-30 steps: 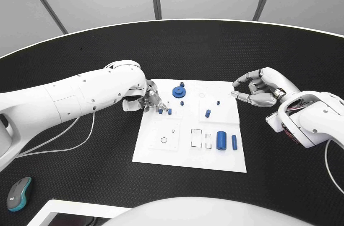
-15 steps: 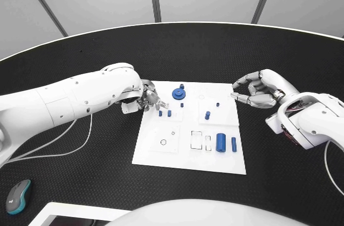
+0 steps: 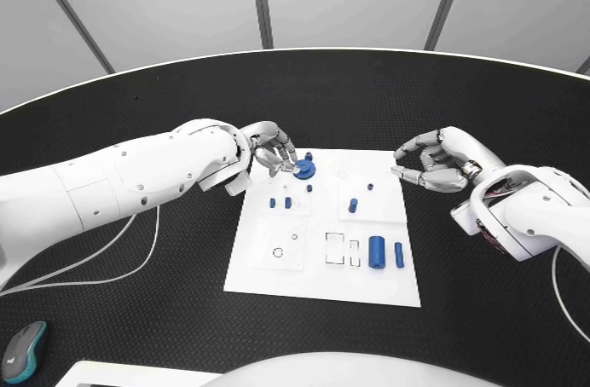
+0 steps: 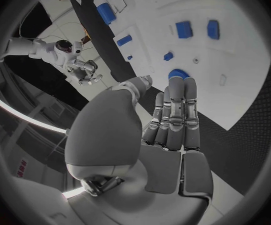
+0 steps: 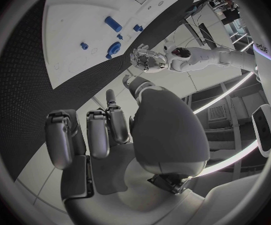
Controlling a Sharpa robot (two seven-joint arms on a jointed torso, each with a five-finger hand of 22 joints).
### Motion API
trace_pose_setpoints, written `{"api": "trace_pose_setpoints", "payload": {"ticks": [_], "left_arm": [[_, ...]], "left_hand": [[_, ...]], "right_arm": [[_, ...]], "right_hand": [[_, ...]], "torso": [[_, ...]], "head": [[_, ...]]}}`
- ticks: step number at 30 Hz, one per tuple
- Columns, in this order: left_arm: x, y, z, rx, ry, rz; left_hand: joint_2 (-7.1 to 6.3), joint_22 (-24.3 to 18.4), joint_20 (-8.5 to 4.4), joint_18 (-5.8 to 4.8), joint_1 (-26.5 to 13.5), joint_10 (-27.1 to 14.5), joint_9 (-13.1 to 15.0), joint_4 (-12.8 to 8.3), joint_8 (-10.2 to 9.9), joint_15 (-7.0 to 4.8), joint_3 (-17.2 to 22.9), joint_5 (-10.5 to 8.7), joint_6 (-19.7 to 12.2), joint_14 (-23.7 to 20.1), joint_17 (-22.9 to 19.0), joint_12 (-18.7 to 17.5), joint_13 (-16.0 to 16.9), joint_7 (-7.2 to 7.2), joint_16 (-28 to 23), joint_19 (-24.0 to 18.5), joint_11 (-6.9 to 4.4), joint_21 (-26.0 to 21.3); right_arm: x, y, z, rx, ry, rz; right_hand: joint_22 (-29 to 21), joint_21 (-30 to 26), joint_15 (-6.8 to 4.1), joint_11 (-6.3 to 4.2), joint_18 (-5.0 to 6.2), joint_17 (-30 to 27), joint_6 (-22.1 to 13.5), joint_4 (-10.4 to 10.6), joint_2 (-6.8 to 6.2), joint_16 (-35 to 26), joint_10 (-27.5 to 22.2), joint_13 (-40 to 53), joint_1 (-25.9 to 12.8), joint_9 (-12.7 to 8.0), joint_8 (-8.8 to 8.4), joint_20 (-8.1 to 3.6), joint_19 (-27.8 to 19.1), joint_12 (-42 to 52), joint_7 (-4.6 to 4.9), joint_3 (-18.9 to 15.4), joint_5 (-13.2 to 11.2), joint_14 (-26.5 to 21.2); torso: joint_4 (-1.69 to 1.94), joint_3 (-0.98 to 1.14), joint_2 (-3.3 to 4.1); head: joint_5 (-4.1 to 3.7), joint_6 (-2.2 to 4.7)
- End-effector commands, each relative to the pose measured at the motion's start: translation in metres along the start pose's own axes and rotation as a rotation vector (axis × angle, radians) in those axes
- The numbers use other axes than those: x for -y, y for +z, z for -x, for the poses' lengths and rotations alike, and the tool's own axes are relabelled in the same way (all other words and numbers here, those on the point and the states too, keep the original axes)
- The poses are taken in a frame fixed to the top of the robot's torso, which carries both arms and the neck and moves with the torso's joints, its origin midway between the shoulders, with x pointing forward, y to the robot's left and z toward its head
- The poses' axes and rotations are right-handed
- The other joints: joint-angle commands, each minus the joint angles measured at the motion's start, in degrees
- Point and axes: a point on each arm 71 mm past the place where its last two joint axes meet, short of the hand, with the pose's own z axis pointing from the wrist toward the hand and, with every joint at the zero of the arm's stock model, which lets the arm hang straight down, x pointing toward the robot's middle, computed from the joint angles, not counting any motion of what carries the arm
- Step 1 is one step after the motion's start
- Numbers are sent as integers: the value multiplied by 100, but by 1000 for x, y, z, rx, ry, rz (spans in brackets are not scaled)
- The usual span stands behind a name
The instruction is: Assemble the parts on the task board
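1. We see the task board [image 3: 322, 276] lying flat mid-counter [image 3: 147, 302], w/ blue parts on it: round disc part [image 3: 303, 170] at far edge, two small pegs [image 3: 280, 204] side by side, single peg [image 3: 353, 205], big cylinder [image 3: 376, 252] beside slim bar [image 3: 398, 254].
2. Board recesses: rectangular slots [image 3: 343, 248] just beside the cylinder look unfilled; round hole [image 3: 278, 252] too.
3. Left hand [image 3: 272, 149] hovers at board's far-left corner, fingers partly curled near the disc; contact w/ it — we cannot tell; nothing seen in grip.
4. Right hand [image 3: 433, 161] off board's right edge, fingers curled in, holding nothing.
5. Mouse [image 3: 17, 353] cut off at counter's near-left.
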Motion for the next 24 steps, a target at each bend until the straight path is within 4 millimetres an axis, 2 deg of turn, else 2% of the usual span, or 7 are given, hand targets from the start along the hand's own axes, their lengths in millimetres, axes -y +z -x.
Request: {"api": "trace_pose_setpoints", "payload": {"ticks": [1,7,11,14,18,21,24], "left_arm": [[13,4,-5,28,66,-114],[21,8,-15,57,203,-197],[23,14,-22,51,307,-208],[24,16,-25,46,345,-214],[25,19,-31,37,391,-220],[25,21,-34,30,412,-221],[25,23,-38,26,422,-218]], "left_hand": [[-116,9,4,53,226,58,-260,-279,-136,42,327,-10,193,-157,18,-355,-391,20,286,95,66,18],[-201,174,-21,75,187,188,-561,-592,-325,-15,477,12,479,-17,38,-555,-693,-29,827,164,-6,269],[-242,219,-10,72,21,82,-694,-715,-453,4,402,7,542,-47,-62,-821,-901,-26,935,163,23,331],[-221,238,-7,79,-103,226,-858,-854,-630,-9,322,15,673,132,-80,-1066,-1128,-49,1205,245,18,382],[-208,275,-25,79,-133,374,-917,-916,-670,-29,366,20,833,337,147,-1166,-1237,-82,1598,302,-9,452],[-215,339,-30,69,-147,414,-937,-938,-689,-31,379,17,863,397,234,-1197,-1269,-89,1731,347,-19,507],[-211,775,-47,-9,-182,549,-967,-972,-709,-51,424,15,960,598,511,-1235,-1321,-112,2107,661,-44,814]], "right_arm": [[0,0,0,0,0,1],[0,0,0,0,0,2],[-1,1,-1,0,0,4],[-1,1,-1,1,1,6],[-1,1,-1,2,1,7],[-1,1,-1,2,1,8],[-2,1,-1,2,1,9]], "right_hand": [[1510,15,-22,-31,-85,898,-7,38,-48,-22,-14,575,16,-8,21,-47,596,-27,-7,13,27,455],[1510,15,-22,-31,-85,899,-7,37,-47,-22,-16,573,18,-8,21,-47,596,-30,-8,15,29,455],[1510,15,-22,-32,-85,892,-7,36,-47,-25,-21,566,21,-9,22,-47,596,-38,-8,16,31,453],[1510,15,-22,-32,-85,892,-7,36,-47,-25,-21,566,21,-9,22,-47,596,-38,-8,16,31,453],[1510,15,-22,-32,-85,892,-7,36,-47,-25,-21,566,21,-9,22,-47,596,-38,-8,16,31,453],[1510,15,-22,-32,-85,890,-7,35,-48,-27,-36,549,25,-9,22,-47,596,-57,-8,18,33,453],[1510,15,-22,-32,-85,890,-7,35,-48,-27,-36,549,25,-9,22,-47,596,-57,-8,18,33,453]], "torso": [[-8,-3,20],[8,-7,14],[7,-4,7],[2,-3,16],[3,-7,11],[-5,-1,15],[-1,0,17]], "head": [[-38,61],[-90,75],[-96,88],[-103,108],[-124,109],[-130,121],[-155,129]]}}
